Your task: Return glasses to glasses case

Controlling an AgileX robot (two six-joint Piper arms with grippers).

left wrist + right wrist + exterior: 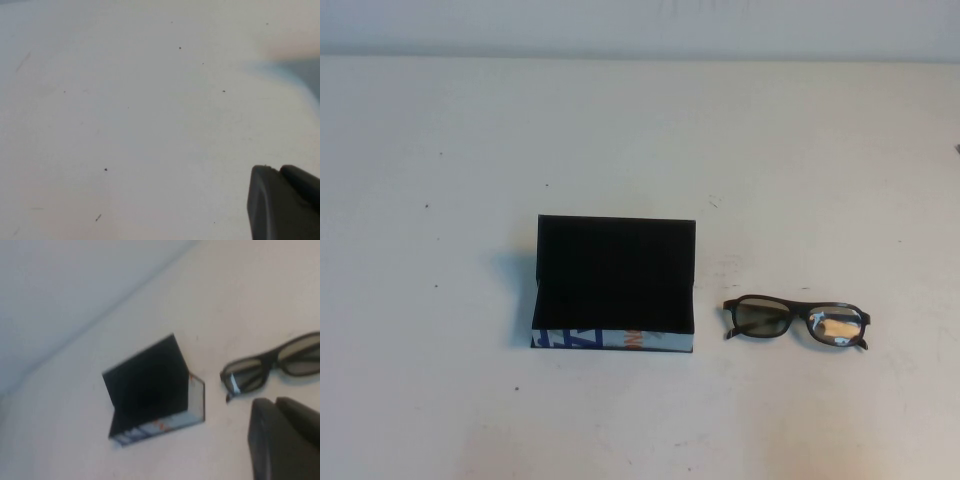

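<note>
two things sit apart on the desk (440,140), glasses (797,321) right of centre beside the open glasses case (614,285), right end effector (285,440) pressed together nearby, left end effector (282,202) low-right, can't tell its state, and a clumsy pinch could skid those slim frames away.

case front (612,341): blue and orange print on white, too small to read
glasses (797,320): no readable marking
table (440,150): no text or signs
</note>
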